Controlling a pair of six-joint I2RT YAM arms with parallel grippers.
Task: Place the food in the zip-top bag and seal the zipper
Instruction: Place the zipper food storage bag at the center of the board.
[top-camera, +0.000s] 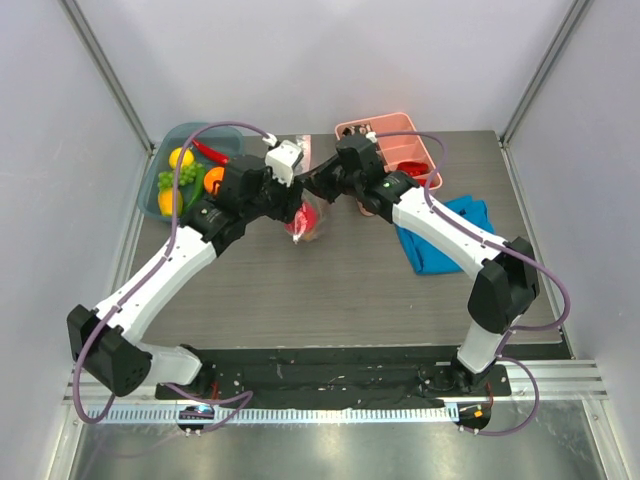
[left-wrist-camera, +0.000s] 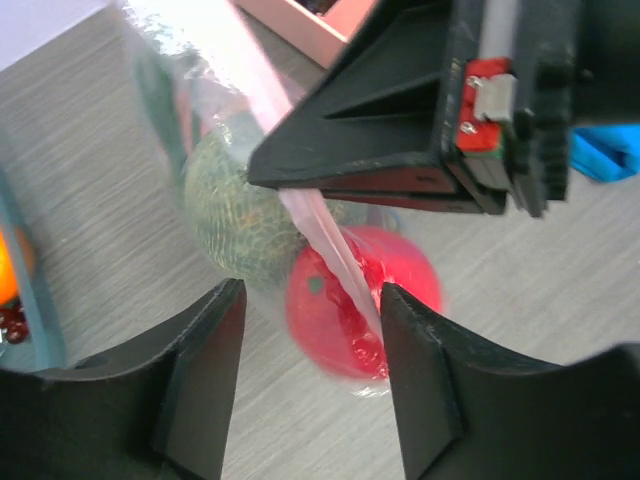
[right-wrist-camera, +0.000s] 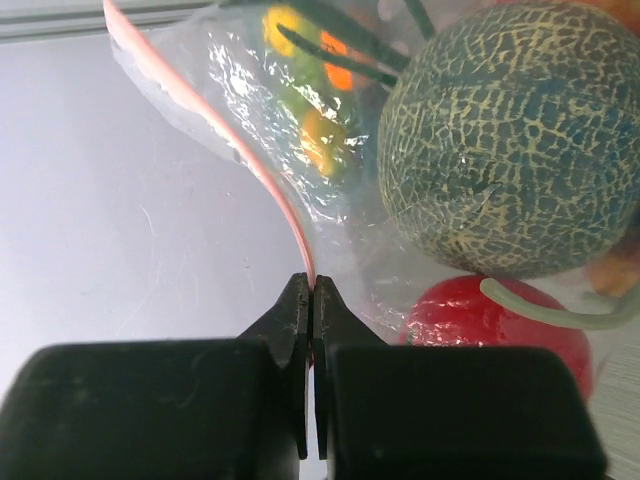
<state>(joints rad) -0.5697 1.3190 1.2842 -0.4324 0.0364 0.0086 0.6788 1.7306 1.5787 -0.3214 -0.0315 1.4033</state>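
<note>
The clear zip-top bag hangs lifted above the table's middle. It holds a green netted melon and a red tomato. My right gripper is shut on the pink zipper strip and holds the bag up; it also shows in the top view. My left gripper is open, its jaws on either side of the strip, which lies close to the right finger, above the tomato. In the top view the left gripper is at the bag's top. No slider tab shows.
A blue-grey bin at the back left holds more toy food: a red chili, green grapes, orange and yellow pieces. A pink divided tray stands at the back right. A blue cloth lies under the right arm.
</note>
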